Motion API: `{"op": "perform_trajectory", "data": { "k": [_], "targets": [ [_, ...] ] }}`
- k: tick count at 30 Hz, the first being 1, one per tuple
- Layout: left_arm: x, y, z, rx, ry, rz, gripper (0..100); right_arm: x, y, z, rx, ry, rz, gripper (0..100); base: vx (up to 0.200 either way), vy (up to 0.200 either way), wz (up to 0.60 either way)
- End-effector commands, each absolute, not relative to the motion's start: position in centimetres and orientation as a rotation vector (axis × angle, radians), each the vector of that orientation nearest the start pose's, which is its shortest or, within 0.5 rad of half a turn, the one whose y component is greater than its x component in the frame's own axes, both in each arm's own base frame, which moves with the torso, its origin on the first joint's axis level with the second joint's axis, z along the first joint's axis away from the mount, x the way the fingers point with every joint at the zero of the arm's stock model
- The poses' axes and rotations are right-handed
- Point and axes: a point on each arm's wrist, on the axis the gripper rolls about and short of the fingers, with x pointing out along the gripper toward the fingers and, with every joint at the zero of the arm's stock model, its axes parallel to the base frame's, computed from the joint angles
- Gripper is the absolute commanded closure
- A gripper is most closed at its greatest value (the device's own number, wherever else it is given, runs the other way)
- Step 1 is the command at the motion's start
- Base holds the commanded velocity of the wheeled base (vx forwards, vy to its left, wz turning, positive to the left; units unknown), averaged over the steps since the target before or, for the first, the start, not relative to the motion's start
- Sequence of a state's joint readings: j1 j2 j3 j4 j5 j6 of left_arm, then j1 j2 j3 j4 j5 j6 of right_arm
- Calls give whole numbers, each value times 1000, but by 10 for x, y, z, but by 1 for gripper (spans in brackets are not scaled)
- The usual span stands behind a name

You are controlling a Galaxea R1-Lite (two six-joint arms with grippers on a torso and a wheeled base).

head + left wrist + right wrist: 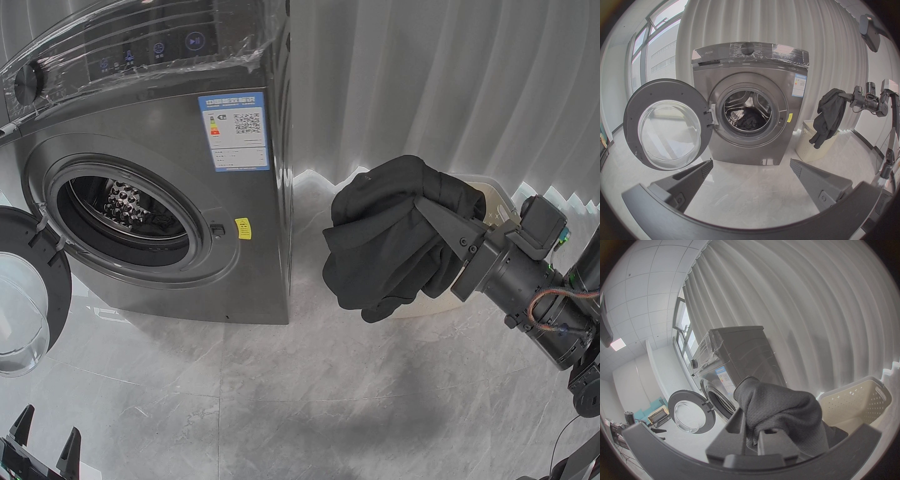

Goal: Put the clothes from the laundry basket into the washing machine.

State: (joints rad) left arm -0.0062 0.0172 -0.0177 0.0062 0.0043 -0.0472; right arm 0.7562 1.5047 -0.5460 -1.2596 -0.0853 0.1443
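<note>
My right gripper (445,220) is shut on a black garment (387,231), held in the air in front of the cream laundry basket (494,194), to the right of the washing machine (156,156). The garment (828,117) hangs in loose folds over the basket (809,143). In the right wrist view the cloth (778,412) bulges over the shut fingers (775,440), with the basket (859,402) behind. The machine's round door (667,125) is swung open to the left, and dark clothing (750,120) lies inside the drum. My left gripper (750,175) is open, held well above the floor, facing the machine.
White pleated curtains (450,81) run behind the machine and basket. Grey tiled floor (300,387) stretches between me and the machine. The open door (25,287) juts out at the left of the head view.
</note>
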Motion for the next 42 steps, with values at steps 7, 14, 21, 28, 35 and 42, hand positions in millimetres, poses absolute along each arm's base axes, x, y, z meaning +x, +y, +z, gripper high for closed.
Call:
{"op": "perform_trajectory", "data": {
  "k": [7,14,21,28,35,42],
  "targets": [
    [-23,0,75,-48,8,-1,0,177,164,229,261,-227,688,100,0,200,0],
    [-23,0,75,-46,8,-1,0,176,164,228,259,-224,688,100,0,143,0],
    [-23,0,75,-44,8,-1,0,177,164,228,259,-223,689,100,-86,0,0],
    [-23,0,75,-44,8,-1,0,177,165,227,257,-218,692,100,-200,0,0],
    [-23,0,75,-46,8,-1,0,178,165,224,253,-211,691,100,-57,0,0],
    [-23,0,75,-46,8,-1,0,178,165,225,254,-213,691,100,0,171,0]
  ]
}}
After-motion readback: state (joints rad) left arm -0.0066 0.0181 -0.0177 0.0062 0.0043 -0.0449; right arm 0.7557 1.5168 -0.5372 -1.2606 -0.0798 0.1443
